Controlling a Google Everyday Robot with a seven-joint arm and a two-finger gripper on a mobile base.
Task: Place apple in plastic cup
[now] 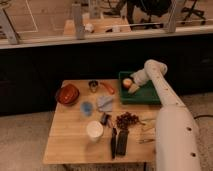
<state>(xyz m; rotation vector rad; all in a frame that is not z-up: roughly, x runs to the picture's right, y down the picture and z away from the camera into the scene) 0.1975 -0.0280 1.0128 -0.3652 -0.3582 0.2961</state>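
Note:
The apple (127, 82), small and yellow-orange with a red blush, lies at the left end of the green tray (148, 95) at the table's back right. My gripper (134, 87) reaches down into the tray from the right and sits right against the apple's right side. The light-blue plastic cup (86, 108) stands upright on the wooden table (70, 142), left of centre, well to the left of the tray and nearer to me than the apple.
A red bowl (67, 94), a small metal cup (93, 85) and an orange carrot-like item (108, 88) stand along the back. A grey cloth (105, 103), a white cup (94, 129), a dark red cluster (126, 120) and black utensils (118, 142) lie mid-table.

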